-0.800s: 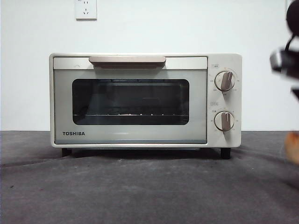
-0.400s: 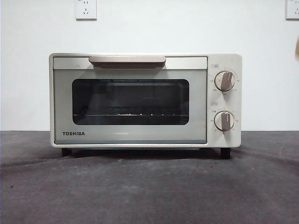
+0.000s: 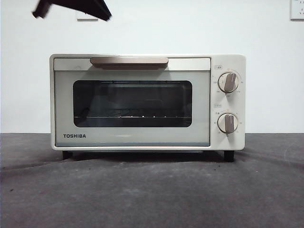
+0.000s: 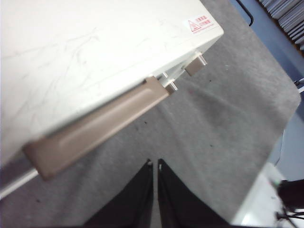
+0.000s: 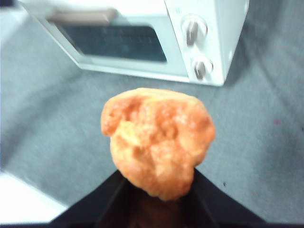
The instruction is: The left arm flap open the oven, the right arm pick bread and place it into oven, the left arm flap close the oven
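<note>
The cream-white TOSHIBA oven (image 3: 133, 137) stands mid-table with its glass door closed and its beige bar handle (image 3: 129, 61) along the top. The left arm's dark tip (image 3: 90, 7) hangs above the oven's upper left. In the left wrist view, my left gripper (image 4: 155, 164) is shut and empty, just in front of and above the handle (image 4: 95, 128), apart from it. My right gripper (image 5: 159, 185) is shut on the golden-brown bread (image 5: 159, 140), held above the table in front of the oven (image 5: 142, 47). The right arm and bread are out of the front view.
Two beige knobs (image 3: 229, 82) (image 3: 228, 123) sit on the oven's right panel. A dark grey cloth (image 3: 152, 190) covers the table in front. A white wall with a socket (image 3: 297, 9) stands behind. The table's pale edge (image 4: 256, 209) shows in the left wrist view.
The right arm and the bread rose out of the front view at the right edge. The left arm's dark tip has come in at the top left above the oven.
</note>
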`<state>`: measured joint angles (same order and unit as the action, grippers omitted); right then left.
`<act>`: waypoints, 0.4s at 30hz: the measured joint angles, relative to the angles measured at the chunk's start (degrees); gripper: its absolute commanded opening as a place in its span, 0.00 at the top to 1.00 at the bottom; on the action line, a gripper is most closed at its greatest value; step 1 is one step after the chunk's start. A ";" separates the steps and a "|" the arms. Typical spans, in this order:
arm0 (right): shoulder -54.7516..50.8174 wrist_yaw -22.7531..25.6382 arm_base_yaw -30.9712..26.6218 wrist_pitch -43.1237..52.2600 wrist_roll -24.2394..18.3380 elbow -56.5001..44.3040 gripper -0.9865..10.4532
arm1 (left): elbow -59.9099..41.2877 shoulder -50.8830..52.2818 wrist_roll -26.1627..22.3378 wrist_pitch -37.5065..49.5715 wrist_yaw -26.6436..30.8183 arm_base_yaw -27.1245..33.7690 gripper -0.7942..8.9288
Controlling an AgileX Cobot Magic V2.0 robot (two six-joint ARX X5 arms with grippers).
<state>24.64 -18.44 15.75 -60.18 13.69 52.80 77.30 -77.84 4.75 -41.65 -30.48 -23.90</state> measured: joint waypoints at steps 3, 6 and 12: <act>-2.23 -0.85 0.00 0.00 1.25 0.00 0.80 | 1.03 -1.90 -2.58 1.07 2.43 -0.94 0.90; -3.28 -1.09 0.00 0.00 1.84 0.00 0.80 | 1.29 -2.95 -5.31 2.56 4.92 -2.01 0.90; -3.45 -2.43 0.00 -0.02 3.17 0.00 0.80 | 1.29 -4.98 -8.98 3.98 8.50 -3.28 0.90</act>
<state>21.19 -20.86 15.75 -60.20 16.86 52.80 78.59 -82.83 -4.23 -37.67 -21.98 -27.18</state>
